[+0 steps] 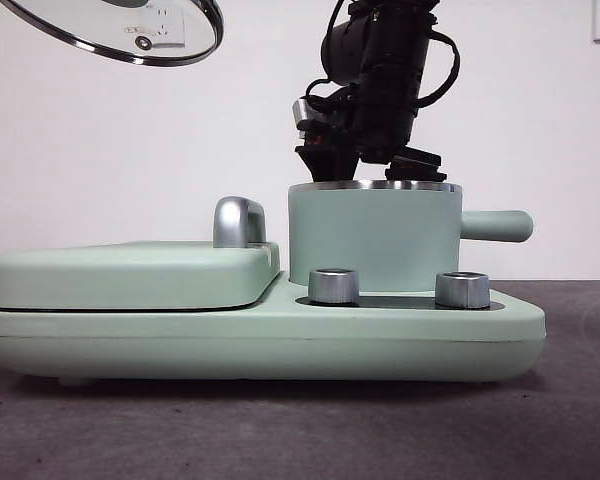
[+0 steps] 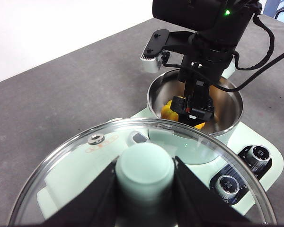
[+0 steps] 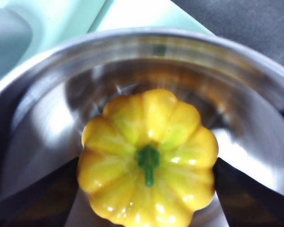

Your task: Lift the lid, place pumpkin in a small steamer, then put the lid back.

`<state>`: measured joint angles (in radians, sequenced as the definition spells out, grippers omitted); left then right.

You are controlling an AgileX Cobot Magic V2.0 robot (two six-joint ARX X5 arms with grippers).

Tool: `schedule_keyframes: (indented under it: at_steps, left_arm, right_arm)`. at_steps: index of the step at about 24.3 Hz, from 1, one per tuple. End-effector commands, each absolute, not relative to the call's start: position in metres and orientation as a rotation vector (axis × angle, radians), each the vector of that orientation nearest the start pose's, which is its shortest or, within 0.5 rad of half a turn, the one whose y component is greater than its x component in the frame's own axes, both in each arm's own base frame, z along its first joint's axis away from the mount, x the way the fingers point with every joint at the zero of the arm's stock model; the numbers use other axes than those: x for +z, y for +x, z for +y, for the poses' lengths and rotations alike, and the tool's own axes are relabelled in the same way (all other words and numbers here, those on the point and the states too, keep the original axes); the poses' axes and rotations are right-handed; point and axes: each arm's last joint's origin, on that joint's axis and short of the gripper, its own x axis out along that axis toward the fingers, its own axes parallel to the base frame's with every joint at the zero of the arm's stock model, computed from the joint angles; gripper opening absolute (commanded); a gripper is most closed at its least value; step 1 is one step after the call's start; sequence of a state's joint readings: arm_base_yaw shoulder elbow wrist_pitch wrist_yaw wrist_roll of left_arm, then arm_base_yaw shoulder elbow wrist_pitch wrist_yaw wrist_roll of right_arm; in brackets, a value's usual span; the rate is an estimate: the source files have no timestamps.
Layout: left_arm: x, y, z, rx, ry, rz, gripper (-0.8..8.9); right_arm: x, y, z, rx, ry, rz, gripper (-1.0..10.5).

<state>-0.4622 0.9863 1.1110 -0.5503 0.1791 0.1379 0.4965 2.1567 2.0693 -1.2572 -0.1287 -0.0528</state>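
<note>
Now, at upper left of the front frame: the lid (image 1: 120, 30) raised high and tilted, held by the left gripper (image 2: 145, 177), fingers (image 2: 95, 196) closed on either side of the mint-green knob (image 2: 145, 163), seen close in the left wrist frame. Through the glass there: the flat griddle cover (image 2: 75, 177) of the mint-green appliance.

At upper centre of the front frame: the right gripper (image 1: 365, 165), dark and bulky, reaching down from above into the small steamer (image 1: 375, 240), tips hidden below the steel rim. Side handle (image 1: 495, 226) sticking out toward the right of the frame.

In the right wrist frame, filling the lower centre: the pumpkin (image 3: 149, 156), stem up, inside the steamer's shiny steel bowl, gripped between the right fingers (image 3: 253, 191) pressed against its two sides. Cannot tell whether touching the bowl's bottom.

At lower centre of the front frame: two steel dials (image 1: 334, 285) on the appliance base (image 1: 260, 345), resting on the dark grey worktop (image 1: 280, 430).
</note>
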Motion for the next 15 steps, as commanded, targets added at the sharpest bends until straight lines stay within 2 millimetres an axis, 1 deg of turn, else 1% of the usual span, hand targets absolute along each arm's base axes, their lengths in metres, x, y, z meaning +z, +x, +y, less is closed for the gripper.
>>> schedule_keyframes:
  at_steps: [1,2,9,12,15]
  left_arm:
    - [0.381,0.175,-0.094,-0.664,0.193,0.342,0.10]
    - [0.381,0.175,-0.094,-0.663,0.194,0.342,0.10]
    - [0.381,0.175,-0.094,-0.663,0.194,0.343,0.10]
    - [0.381,0.175,-0.094,-0.663,0.194,0.343,0.10]
    - [0.381,0.175,-0.094,-0.663,0.194,0.343,0.10]
  right_arm:
    - [0.264,0.386,0.217,0.579,-0.305,1.322,4.2]
    - [0.264,0.386,0.218,0.579,-0.306,1.322,4.4]
    - [0.268,0.384,0.217,0.586,-0.311,1.314,4.4]
    - [0.271,0.384,0.217,0.587,-0.310,1.306,5.2]
    - [0.279,0.384,0.217,0.589,-0.306,1.285,5.2]
